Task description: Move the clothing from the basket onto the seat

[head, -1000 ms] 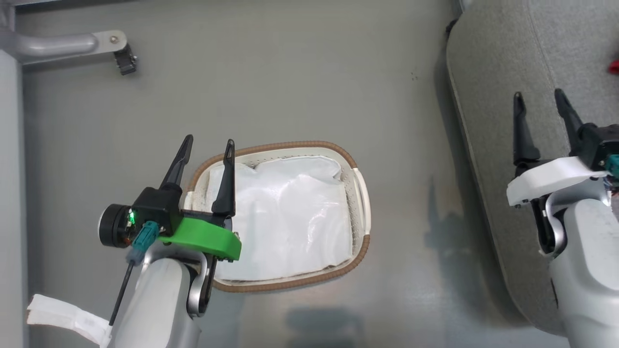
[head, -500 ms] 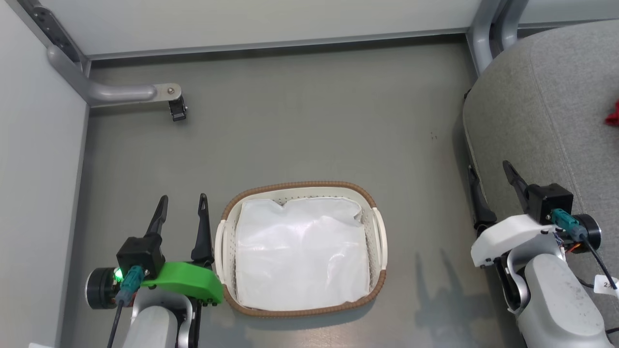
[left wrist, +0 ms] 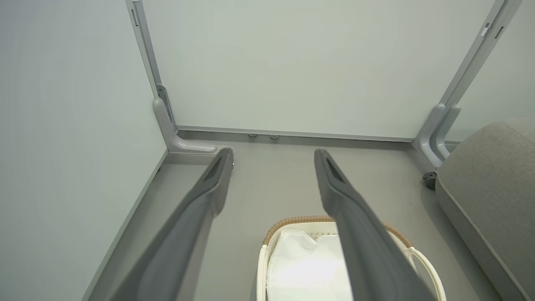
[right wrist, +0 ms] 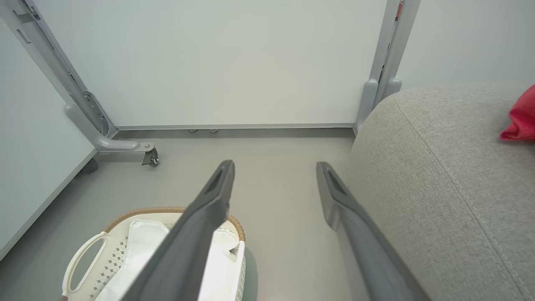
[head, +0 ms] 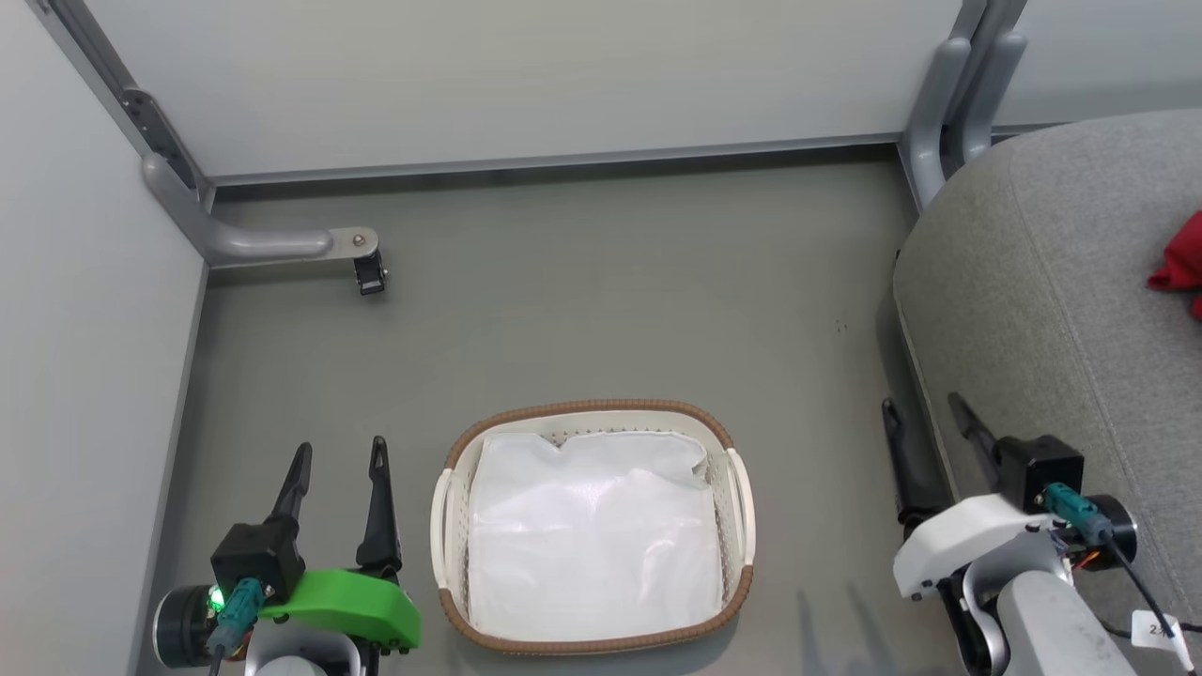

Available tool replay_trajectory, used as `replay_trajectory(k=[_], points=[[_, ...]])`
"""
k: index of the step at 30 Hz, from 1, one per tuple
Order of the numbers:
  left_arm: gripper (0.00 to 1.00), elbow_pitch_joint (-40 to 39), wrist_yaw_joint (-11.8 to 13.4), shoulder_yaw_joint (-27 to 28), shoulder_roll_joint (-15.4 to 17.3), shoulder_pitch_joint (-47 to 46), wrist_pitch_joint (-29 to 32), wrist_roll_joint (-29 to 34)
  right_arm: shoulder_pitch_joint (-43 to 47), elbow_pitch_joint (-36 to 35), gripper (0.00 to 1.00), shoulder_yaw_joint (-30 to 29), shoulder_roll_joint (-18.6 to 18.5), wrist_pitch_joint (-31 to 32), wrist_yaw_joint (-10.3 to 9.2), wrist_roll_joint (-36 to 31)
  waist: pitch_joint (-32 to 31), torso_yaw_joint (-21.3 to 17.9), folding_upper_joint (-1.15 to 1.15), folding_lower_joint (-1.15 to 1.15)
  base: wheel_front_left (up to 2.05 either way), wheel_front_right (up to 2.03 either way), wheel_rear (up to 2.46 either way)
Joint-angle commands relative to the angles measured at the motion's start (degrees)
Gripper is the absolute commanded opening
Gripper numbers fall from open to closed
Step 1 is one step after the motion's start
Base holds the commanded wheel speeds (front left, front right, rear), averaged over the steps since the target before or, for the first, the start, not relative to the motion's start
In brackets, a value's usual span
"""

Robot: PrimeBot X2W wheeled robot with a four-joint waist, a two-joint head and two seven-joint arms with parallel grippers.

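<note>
Two pincers: the left pincer (head: 340, 446) stood at the lower left of the head view, just beside the basket. The right pincer (head: 921, 404) stood at the lower right, just beside the seat's left edge.
Pincer state: both had their fingers spread apart and gripped nothing, and nothing lay between either pair.
One basket (head: 592, 409): it sat on the floor (head: 610, 282) at lower centre, between the two pincers and touched by neither.
One liner (head: 592, 540): this white cloth covered the basket's inside, and no red fabric lay on it.
One seat (head: 1033, 310): the grey cushion ran along the right side of the frame, apart from the basket.
Clothing (head: 1181, 268): one red patch lay on the seat at the right edge, cut off by the frame. How many garments it made up could not be told.
Why so placed: the basket was probably set between the arms so that either could reach in, and near the seat to keep the carry short.
Why so held: with only the liner in the basket, the open pincers flanking it read as a rest stance. The task looked not yet done.
</note>
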Motion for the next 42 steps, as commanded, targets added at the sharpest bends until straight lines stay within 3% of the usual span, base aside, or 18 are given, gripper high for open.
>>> replay_trajectory(k=[1, 15, 16, 20, 42], points=[[1.0, -0.1, -0.3, 0.2, 0.1, 1.1, 0.0, -0.3, 1.2, -0.4, 1.0, 0.3, 0.1, -0.1, -0.06, 0.3, -1.0, 0.1, 0.0, 0.0, 0.0, 0.0, 0.0], [1.0, -0.8, -4.3, 0.2, 0.1, 2.3, 0.0, -4.5, 3.7, -2.4, 1.0, 0.9, 0.6, -0.1, -0.07, 1.6, -2.1, 1.1, 0.0, 0.0, 0.0, 0.0, 0.0], [0.0, -0.8, -4.2, 0.2, 0.0, 1.5, 0.0, -4.8, 2.7, -2.3, 0.0, 0.9, 0.7, 0.0, 0.01, 1.5, -2.0, 1.1, 0.0, 0.0, 0.0, 0.0, 0.0], [0.0, 0.8, -4.2, 0.3, -0.1, 1.6, 0.2, -5.8, 3.1, -0.8, 0.0, 0.7, 1.2, 0.4, 0.01, 2.5, -2.1, 1.1, 0.0, 0.0, 0.0, 0.0, 0.0], [0.0, -0.7, -4.7, 3.4, 0.2, 0.9, 5.9, -26.6, 4.3, -4.4, 0.0, -1.6, 1.1, 6.3, 0.0, 24.9, -2.9, 0.6, 0.0, 0.0, 0.0, 0.0, 0.0]])
